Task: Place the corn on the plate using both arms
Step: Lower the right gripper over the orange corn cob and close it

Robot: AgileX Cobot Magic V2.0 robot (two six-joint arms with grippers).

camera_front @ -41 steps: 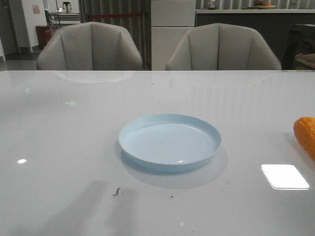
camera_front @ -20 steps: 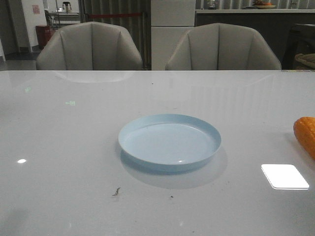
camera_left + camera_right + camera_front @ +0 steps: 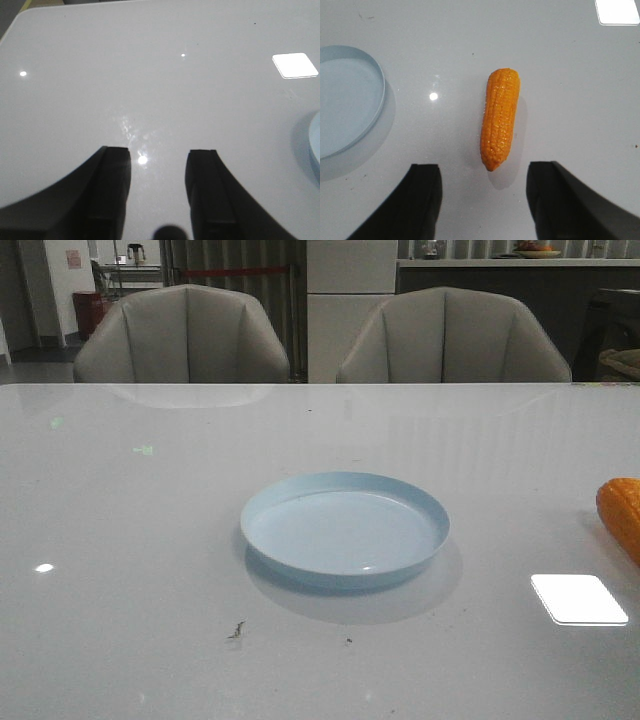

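Corn [image 3: 500,118] lying loose on the table [image 3: 130,540], well right of the empty plate [image 3: 345,527], ahead of the right gripper's [image 3: 482,200] open fingers (left gripper [image 3: 159,192] open too, over bare table), likely to roll off if nudged off-centre.

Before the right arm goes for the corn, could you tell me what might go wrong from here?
1. The corn is round and lies loose on the glossy table; an off-centre squeeze by the open right hand might roll or squirt it away.
2. It lies at the front view's right border, half out of sight, so that camera helps little.
3. The plate has a low rim; released near the rim, the cob could roll off it.
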